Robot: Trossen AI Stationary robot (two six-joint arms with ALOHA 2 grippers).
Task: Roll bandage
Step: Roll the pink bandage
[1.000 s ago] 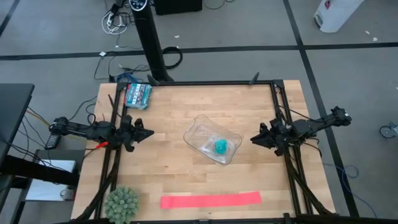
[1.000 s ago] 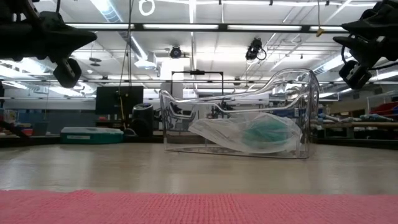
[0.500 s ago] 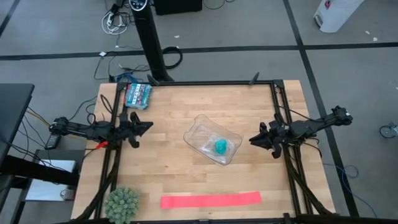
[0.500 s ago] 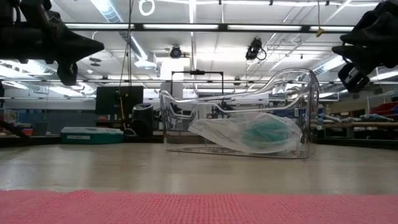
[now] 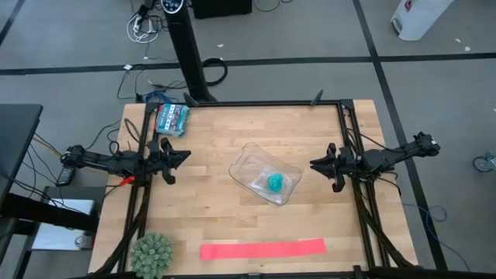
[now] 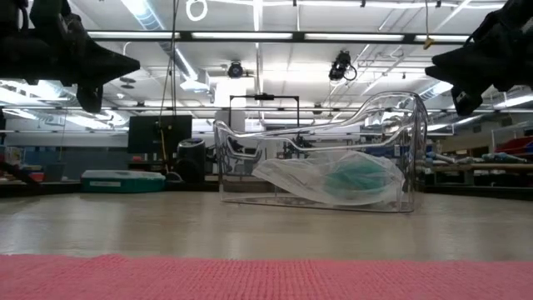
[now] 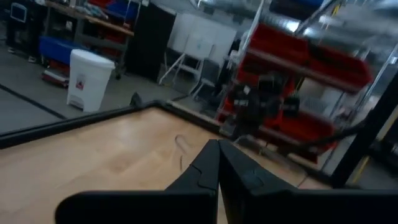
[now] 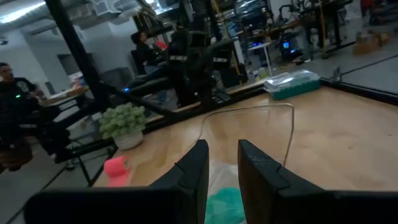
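Observation:
The bandage (image 5: 262,249) is a long flat pink-red strip lying on the wooden table near its front edge. It fills the foreground of the low view (image 6: 266,279), and one end shows in the right wrist view (image 8: 115,169). My left gripper (image 5: 186,153) hovers shut at the table's left side, far from the strip. My right gripper (image 5: 313,163) hovers at the right side beside a clear container (image 5: 288,194), with a narrow gap between its fingers (image 8: 224,163). Both grippers are empty.
The clear plastic container at mid-table holds a teal roll (image 5: 274,183). A teal packet (image 5: 172,118) lies at the far left corner. A green spiky plant (image 5: 151,253) stands at the near left corner. People stand beyond the table (image 8: 15,93).
Both grippers have swung a little toward the table's far edge and turned about their wrists while staying above the table. The bandage and the container have not moved.

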